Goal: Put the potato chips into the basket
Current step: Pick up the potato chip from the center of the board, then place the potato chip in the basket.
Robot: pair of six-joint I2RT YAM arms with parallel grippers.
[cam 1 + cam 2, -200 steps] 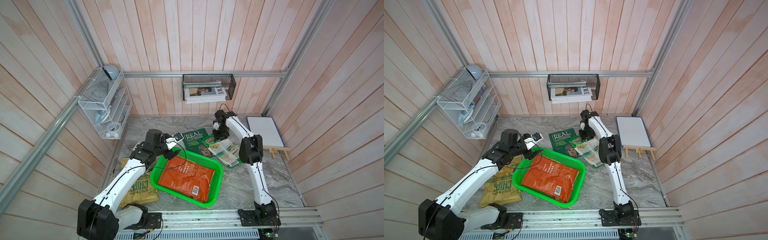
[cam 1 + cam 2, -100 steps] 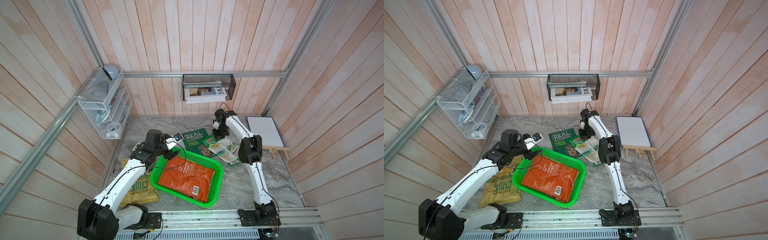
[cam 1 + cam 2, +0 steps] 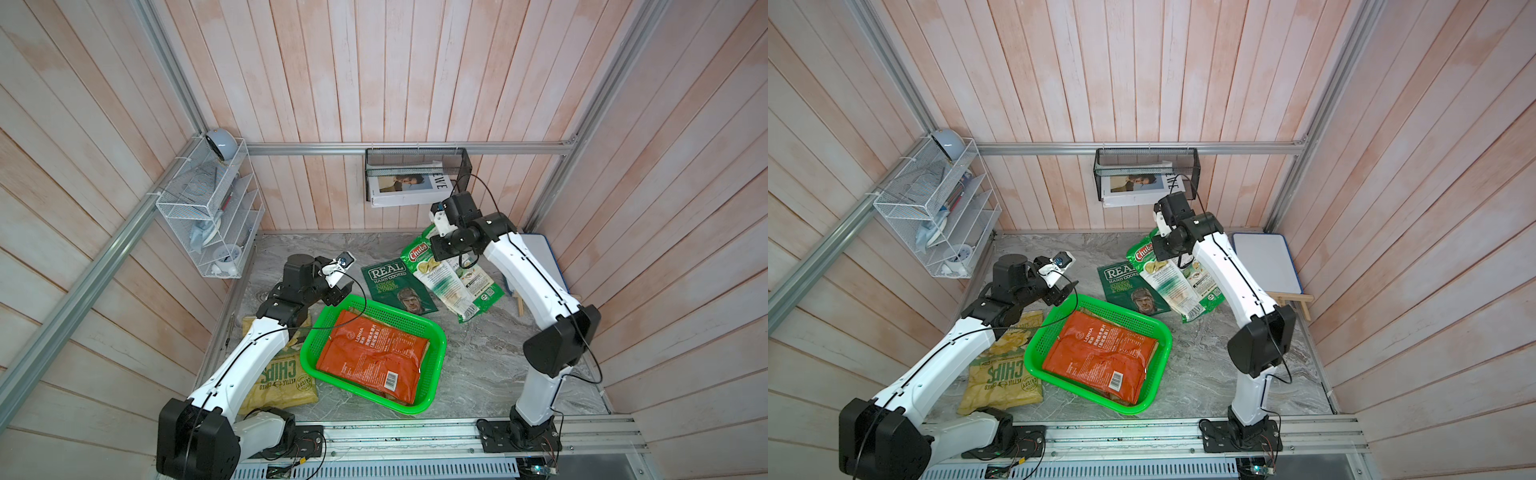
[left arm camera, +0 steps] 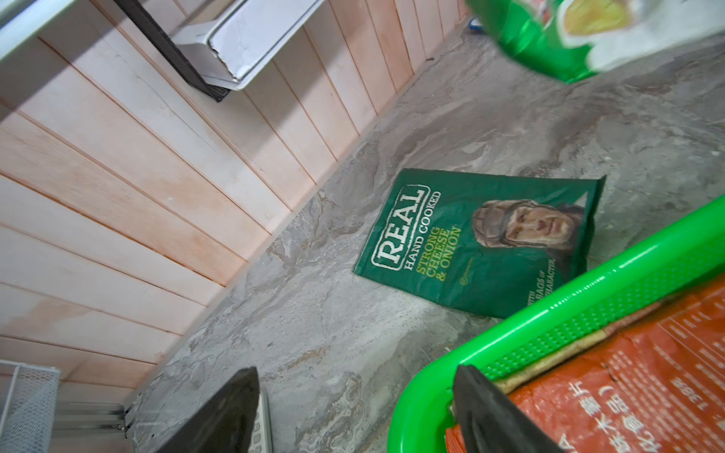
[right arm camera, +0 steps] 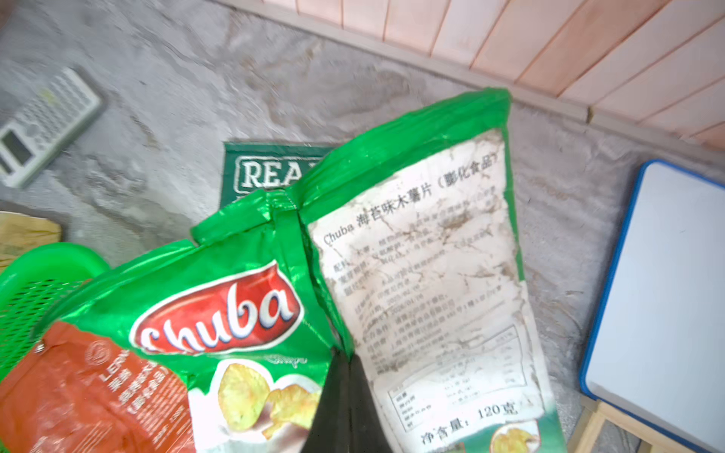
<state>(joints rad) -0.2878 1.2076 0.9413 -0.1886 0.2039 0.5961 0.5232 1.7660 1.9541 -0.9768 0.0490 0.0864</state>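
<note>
While the orange-red chip bag [image 3: 370, 357] already lies in the green basket [image 3: 319, 337], the right gripper [image 5: 343, 356] is clamped on the Chuba bag [image 3: 441, 283], lifting its top. The REAL bag [image 3: 395, 286] and CHIPS bag [image 3: 286, 374] lie outside on the table [image 3: 478, 374]. The left gripper [image 4: 355, 376] hangs open at the basket's rim.

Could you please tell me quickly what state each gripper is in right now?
Left gripper: open, holding nothing, at the basket's corner.
Right gripper: shut on the Chuba bag.
</note>
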